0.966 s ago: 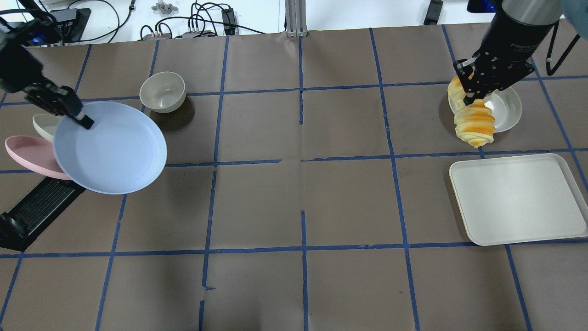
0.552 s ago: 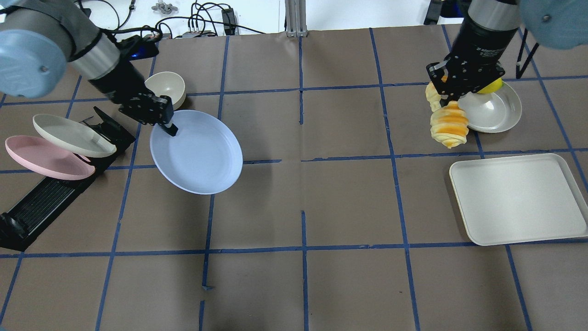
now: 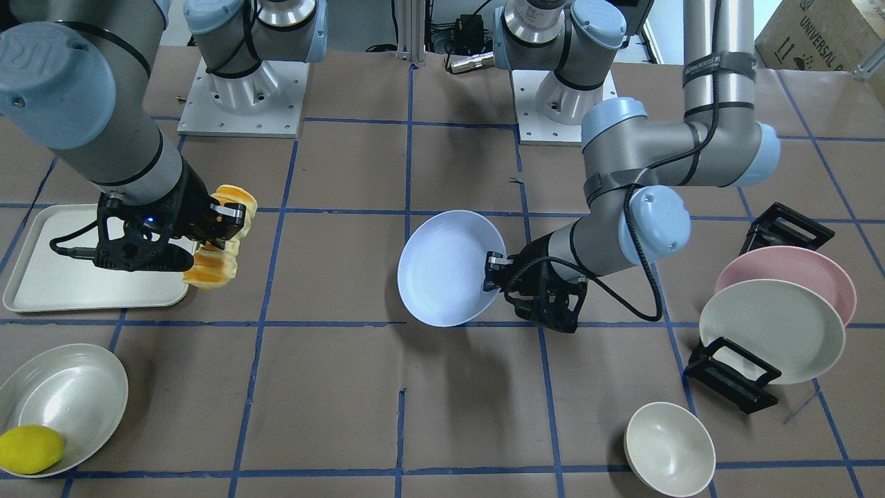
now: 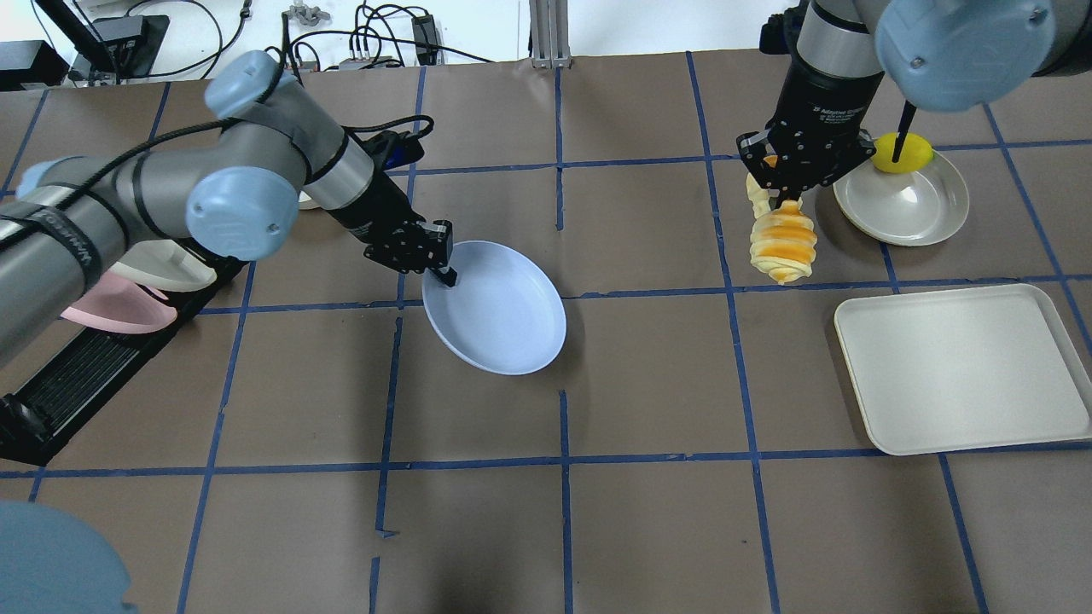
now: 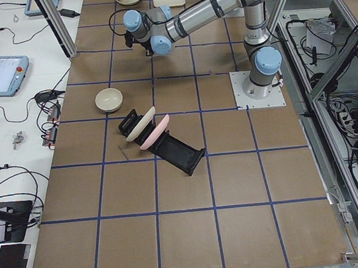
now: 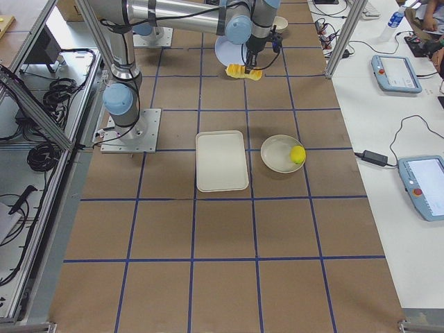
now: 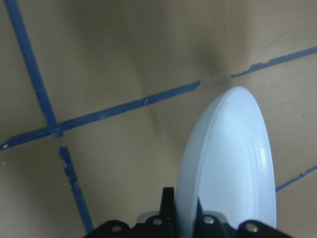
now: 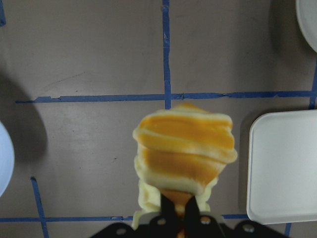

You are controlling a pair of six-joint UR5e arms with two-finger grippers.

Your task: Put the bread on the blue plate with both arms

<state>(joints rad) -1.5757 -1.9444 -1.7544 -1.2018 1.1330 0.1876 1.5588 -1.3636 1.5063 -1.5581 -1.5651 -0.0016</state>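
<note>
Left gripper clamped on the blue plate rim, holding it tilted over the table centre as the landing spot, while right gripper pinches the bread by its middle, dangling well apart, likely for a drop-in.

1. A brown paper-covered table is filling the room's middle, with blue tape lines gridding it.
2. A white bench is running alongside the table, carrying tablets.
3. Black cables are lying beyond the table's opposite edge.
</note>
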